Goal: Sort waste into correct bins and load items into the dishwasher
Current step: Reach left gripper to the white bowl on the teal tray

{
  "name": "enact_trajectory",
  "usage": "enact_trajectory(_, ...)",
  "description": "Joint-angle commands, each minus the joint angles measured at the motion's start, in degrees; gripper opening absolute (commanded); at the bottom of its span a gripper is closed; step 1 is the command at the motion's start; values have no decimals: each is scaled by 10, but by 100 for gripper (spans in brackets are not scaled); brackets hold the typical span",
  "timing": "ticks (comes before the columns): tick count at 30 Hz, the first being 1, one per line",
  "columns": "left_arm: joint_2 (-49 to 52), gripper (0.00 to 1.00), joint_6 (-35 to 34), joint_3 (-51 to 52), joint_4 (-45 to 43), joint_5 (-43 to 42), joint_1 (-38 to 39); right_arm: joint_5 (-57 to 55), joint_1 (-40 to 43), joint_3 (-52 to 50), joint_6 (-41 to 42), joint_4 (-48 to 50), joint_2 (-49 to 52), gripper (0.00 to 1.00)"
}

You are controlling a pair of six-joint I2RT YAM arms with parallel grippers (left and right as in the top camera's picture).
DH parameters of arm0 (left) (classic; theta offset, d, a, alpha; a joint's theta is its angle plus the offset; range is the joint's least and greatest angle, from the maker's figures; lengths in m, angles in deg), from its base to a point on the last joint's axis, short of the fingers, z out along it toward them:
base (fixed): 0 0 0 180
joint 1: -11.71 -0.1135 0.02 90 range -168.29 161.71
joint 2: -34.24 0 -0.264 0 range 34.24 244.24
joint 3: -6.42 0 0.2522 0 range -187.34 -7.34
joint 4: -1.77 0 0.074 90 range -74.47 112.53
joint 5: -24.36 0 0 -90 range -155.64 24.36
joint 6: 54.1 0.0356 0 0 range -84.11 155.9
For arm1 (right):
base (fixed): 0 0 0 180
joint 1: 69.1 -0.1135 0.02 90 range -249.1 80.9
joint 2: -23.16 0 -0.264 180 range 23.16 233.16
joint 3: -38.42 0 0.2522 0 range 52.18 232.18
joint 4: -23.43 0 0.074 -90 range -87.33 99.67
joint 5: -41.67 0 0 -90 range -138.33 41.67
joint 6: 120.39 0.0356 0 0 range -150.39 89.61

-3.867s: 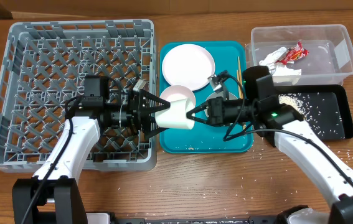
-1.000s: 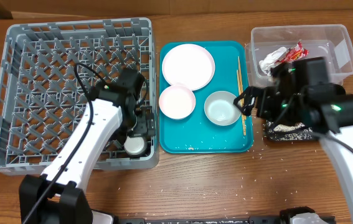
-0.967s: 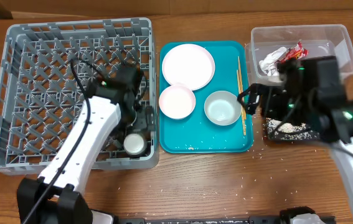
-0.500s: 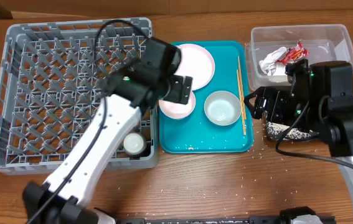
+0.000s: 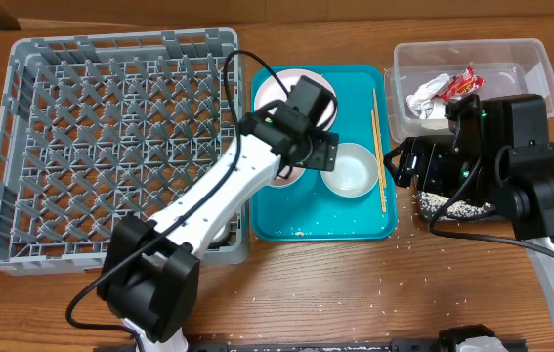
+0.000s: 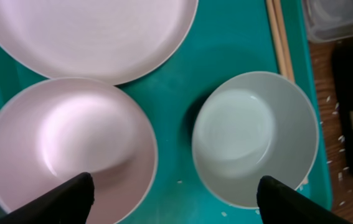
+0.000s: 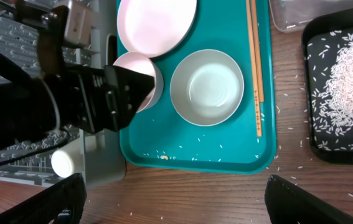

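My left gripper [image 5: 312,156] [image 6: 176,208] hangs open over the teal tray [image 5: 355,223], between two white bowls [image 6: 70,146] [image 6: 254,143], holding nothing. The round plate [image 6: 89,34] lies behind them, partly under my arm in the overhead view. Chopsticks [image 5: 378,147] lie along the tray's right side. The small cup [image 7: 64,163] stands in the grey dish rack [image 5: 22,147], at its front right corner. My right gripper [image 5: 402,164] [image 7: 188,205] is open and empty, high above the tray's right edge. Rice [image 7: 350,68] is heaped in the black tray [image 7: 313,93].
The clear tub [image 5: 540,78] at the back right holds the red wrapper [image 5: 464,83] and the napkin [image 5: 425,93]. Loose rice grains [image 5: 286,284] are scattered on the wooden table in front of the teal tray. My right arm covers most of the black tray from above.
My left gripper has swung from the rack's front right corner, with the cup left standing there, to above the two bowls. The right arm has moved to the right and its gripper has opened.
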Motion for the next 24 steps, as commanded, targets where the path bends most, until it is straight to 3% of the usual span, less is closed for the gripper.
enact_trajectory(1,9,84,-76,4,-16,-9,20,-3,1,7,-4,4,-1,93)
enact_trajectory(4,10,84,-97,4,-20,-3,30,-3,1,7,-4,4,-1,93)
enact_trajectory(12,48,67,-161,4,-42,29,41,-3,1,7,-5,4,-1,93)
enact_trajectory(24,96,54,-163,4,-59,32,57,-4,1,7,-17,-8,-1,93)
